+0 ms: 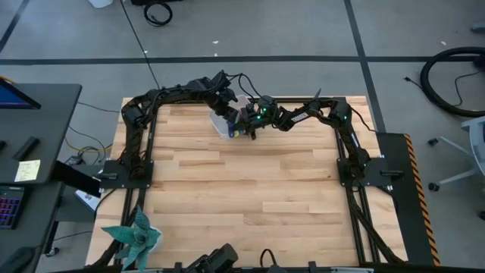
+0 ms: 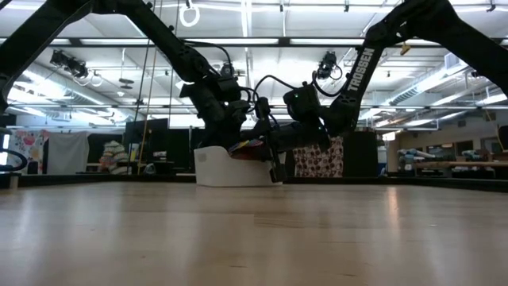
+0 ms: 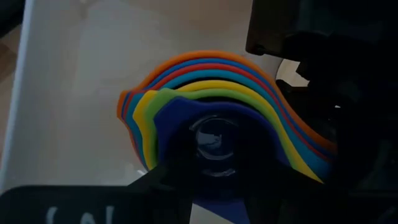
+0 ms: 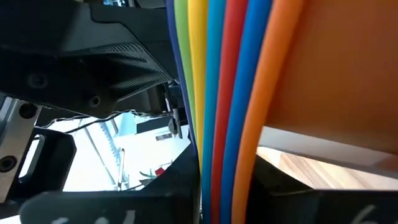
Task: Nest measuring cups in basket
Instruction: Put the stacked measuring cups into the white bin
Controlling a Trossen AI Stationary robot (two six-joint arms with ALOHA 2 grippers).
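Left end effector [image 1: 227, 106] stood over the white basket [image 1: 220, 122] at the bench's far edge, grip undetermined. Nested measuring cups [image 3: 211, 124] lay inside. Right end effector [image 1: 251, 125] pinched their stacked handles; advise releasing gently.

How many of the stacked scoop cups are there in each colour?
Orange plastic measuring cup: 1
Red cup: 1
Yellow cup: 1
Green cup: 1
Blue cups, light to dark: 3
Total: 7 cups
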